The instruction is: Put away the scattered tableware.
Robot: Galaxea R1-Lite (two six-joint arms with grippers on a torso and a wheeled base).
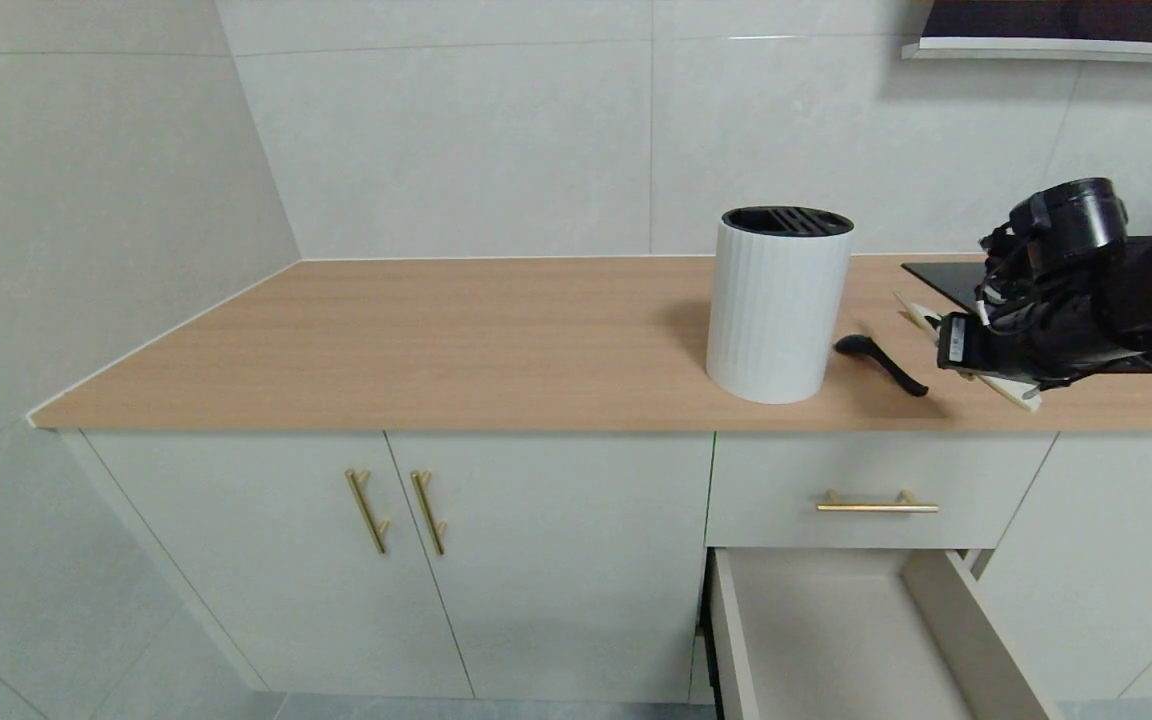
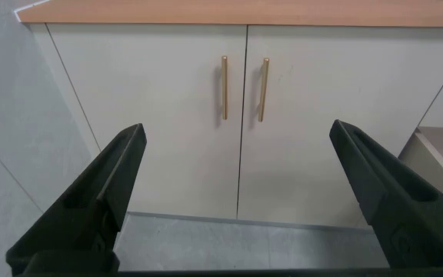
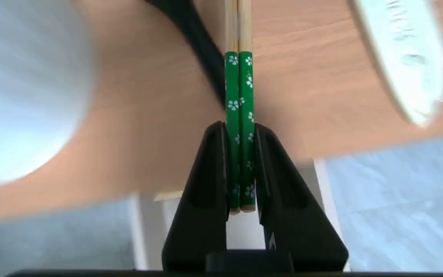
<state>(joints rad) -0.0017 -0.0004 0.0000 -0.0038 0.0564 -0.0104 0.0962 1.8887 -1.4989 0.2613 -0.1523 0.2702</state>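
My right gripper [image 3: 239,129] is shut on a pair of chopsticks [image 3: 238,77] with green, flower-printed ends, held just above the wooden counter [image 1: 456,340]. In the head view this gripper [image 1: 946,338] sits right of the white ribbed holder [image 1: 779,300], whose top is black and slotted, and the chopsticks [image 1: 914,310] stick out towards the back. A black spoon [image 1: 881,362] lies on the counter between holder and gripper; it also shows as the black spoon [image 3: 191,35] beside the chopsticks. A white knife [image 1: 1014,390] lies under the arm. My left gripper [image 2: 237,135] is open, low before the cabinet doors.
A black cooktop [image 1: 946,282] is set into the counter at the far right. Below the counter a drawer [image 1: 836,640] stands pulled out under a closed one with a gold handle [image 1: 877,505]. Two cabinet doors [image 2: 244,115] with gold handles are at the left.
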